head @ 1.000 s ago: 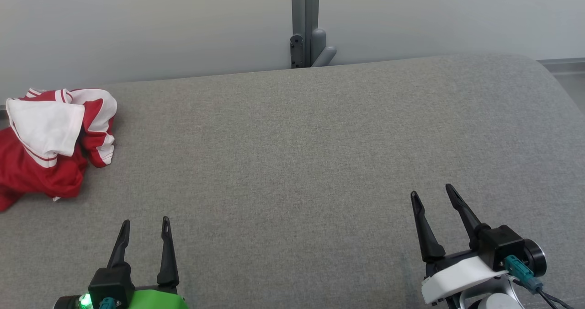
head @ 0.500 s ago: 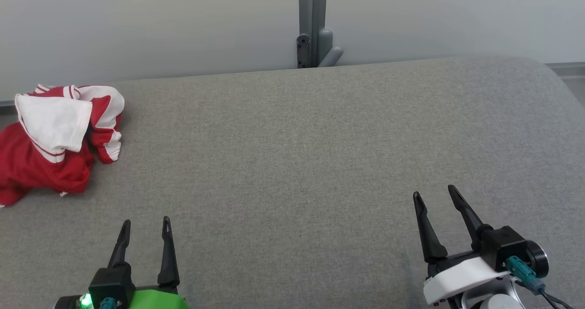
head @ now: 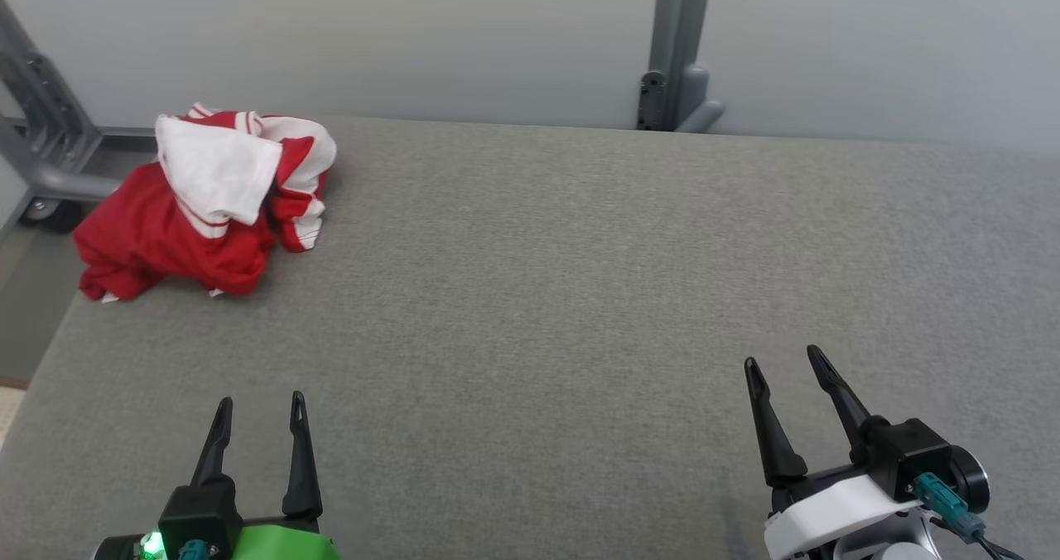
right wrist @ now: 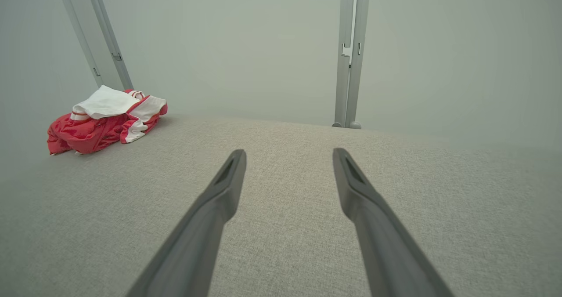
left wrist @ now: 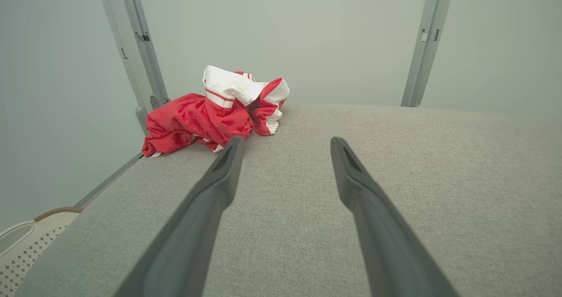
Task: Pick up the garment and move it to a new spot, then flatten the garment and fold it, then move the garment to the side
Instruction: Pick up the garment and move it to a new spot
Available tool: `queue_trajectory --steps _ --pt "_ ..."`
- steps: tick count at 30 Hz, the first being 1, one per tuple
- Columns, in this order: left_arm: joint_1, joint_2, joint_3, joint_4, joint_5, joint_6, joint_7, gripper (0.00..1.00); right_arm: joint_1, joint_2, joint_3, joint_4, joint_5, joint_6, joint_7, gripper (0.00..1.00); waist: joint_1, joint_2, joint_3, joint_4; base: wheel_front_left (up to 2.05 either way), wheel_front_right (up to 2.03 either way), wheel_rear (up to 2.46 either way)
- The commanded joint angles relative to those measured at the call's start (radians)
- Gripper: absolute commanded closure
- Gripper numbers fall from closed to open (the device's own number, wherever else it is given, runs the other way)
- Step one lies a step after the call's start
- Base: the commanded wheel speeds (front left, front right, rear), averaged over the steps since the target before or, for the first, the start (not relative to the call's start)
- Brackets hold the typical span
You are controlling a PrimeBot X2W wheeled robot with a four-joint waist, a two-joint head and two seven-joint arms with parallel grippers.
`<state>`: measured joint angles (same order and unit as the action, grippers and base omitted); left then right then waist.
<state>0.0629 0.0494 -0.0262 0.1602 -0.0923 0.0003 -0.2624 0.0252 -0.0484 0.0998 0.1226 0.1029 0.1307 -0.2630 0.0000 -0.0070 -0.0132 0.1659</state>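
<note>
Both arms' fingers point(head: 301, 452) spread wide, empty, garment point(head: 166, 241) apart; left wrist view adds a basket point(left wrist: 19, 244).

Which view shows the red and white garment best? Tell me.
Head view: it looks down on the whole crumpled garment. Left wrist view shows it side-on from low down; right wrist view shows it small, at far left.

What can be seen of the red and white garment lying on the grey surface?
The garment is red with white panels and striped trim; the cloth looks thin and slightly shiny. It sits crumpled in a loose heap, a white part folded over the top, at the far left corner of the grey fabric surface. Nothing but that surface touches it; the left claw and right claw are open, well short of it.
</note>
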Motion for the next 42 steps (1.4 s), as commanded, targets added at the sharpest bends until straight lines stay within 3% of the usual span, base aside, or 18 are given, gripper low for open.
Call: queue_trajectory --steps 1,10,19,31,42 --pt "0.012 0.002 0.003 -0.005 0.009 0.002 -0.003 0.00 0.010 -0.004 0.001 -0.001 0.002 0.000 -0.004 0.00 0.0000 0.0070 -0.012 0.103 0.00 0.00 0.00" --pt "0.047 0.002 0.029 -0.017 0.015 -0.003 -0.003 0.00 0.013 -0.003 0.024 0.001 0.018 0.000 -0.004 0.00 0.0000 0.0070 -0.024 0.259 0.00 0.00 0.00" --pt "0.055 0.002 0.041 -0.022 0.014 -0.015 -0.003 0.00 0.013 -0.003 0.034 0.006 0.024 0.000 -0.004 0.00 0.0000 0.0070 -0.024 0.311 0.00 0.00 0.00" --pt "-0.027 0.008 0.040 -0.035 0.008 -0.026 -0.003 0.00 -0.019 -0.004 0.020 -0.002 -0.011 0.000 -0.004 0.00 0.0000 0.0070 0.052 0.273 0.00 0.00 0.00" --pt "-0.415 0.150 0.043 0.091 0.013 -0.096 0.024 0.00 -0.104 -0.004 0.007 -0.020 -0.074 0.000 -0.004 0.00 0.0000 0.0070 0.229 0.176 0.00 0.00 0.00"
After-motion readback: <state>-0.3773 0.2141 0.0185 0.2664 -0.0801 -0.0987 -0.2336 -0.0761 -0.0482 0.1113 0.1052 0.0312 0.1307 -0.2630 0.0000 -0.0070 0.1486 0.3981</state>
